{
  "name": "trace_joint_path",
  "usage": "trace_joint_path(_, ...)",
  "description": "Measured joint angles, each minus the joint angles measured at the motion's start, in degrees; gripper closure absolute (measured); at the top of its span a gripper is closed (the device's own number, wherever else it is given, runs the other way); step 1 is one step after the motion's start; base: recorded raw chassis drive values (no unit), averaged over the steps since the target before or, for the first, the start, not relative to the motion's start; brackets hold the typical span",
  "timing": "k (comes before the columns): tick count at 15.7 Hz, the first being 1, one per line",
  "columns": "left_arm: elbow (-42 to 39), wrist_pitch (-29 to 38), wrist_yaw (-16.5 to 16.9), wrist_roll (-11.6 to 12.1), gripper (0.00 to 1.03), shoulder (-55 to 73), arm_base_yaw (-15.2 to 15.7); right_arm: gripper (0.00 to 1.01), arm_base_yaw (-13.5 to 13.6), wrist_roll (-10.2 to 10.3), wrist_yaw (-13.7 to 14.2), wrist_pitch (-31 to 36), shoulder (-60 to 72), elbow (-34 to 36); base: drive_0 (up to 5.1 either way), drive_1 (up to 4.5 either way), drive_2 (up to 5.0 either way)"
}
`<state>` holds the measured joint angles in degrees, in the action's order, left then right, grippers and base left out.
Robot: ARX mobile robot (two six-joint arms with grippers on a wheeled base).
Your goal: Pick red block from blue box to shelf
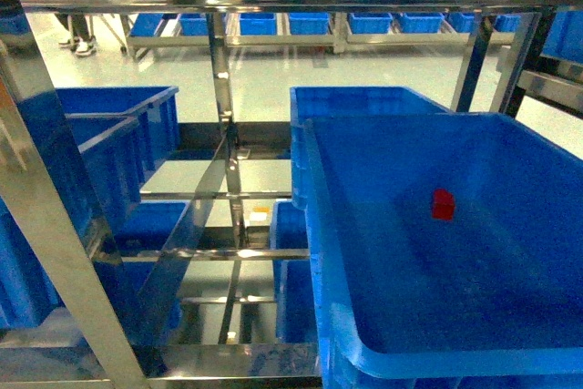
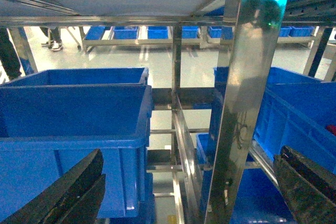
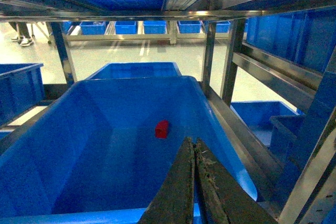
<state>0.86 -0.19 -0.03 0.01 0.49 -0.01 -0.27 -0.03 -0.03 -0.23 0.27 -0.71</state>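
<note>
In the head view neither arm nor gripper is seen. The blue box (image 1: 401, 353) fills the right half, cut off by the right and bottom edges. The red block (image 1: 443, 204) is seen on its floor, right of centre, apart from every wall; its stud cannot be made out. The shelf (image 1: 228, 134) is shown as shiny posts and rails on the left, with dark blue crates (image 1: 118, 125) set on it behind and to the left.

In the left wrist view, the left gripper (image 2: 186, 190) is seen only as two dark fingers (image 2: 68, 192) at the lower corners, spread widely, with nothing held or touched between them. A shelf post (image 2: 247, 103) stands close in front and hides much of the box; a red speck at the far right edge is possibly the block.

In the right wrist view, the right gripper (image 3: 193, 153) is seen from behind, its tips pressed together with nothing between them. It is held in front of the box (image 3: 63, 129), pointed towards the block (image 3: 162, 129), which lies beyond the tips, untouched, on the box floor.
</note>
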Motion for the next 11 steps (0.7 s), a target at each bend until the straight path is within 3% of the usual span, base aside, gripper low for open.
trace_joint_path(4, 0.0, 0.0, 0.0, 0.0, 0.05, 0.0, 0.0, 0.98, 0.0, 0.0, 0.0, 0.0, 0.0, 0.0, 0.0, 0.00, 0.0)
trace_joint_path(8, 0.0, 0.0, 0.0, 0.0, 0.05, 0.0, 0.0, 0.62, 0.0, 0.0, 0.0, 0.0, 0.0, 0.0, 0.0, 0.00, 0.0)
trace_joint_path(11, 0.0, 0.0, 0.0, 0.0, 0.05, 0.0, 0.0, 0.29, 0.0, 0.0, 0.0, 0.0, 0.0, 0.0, 0.0, 0.00, 0.0)
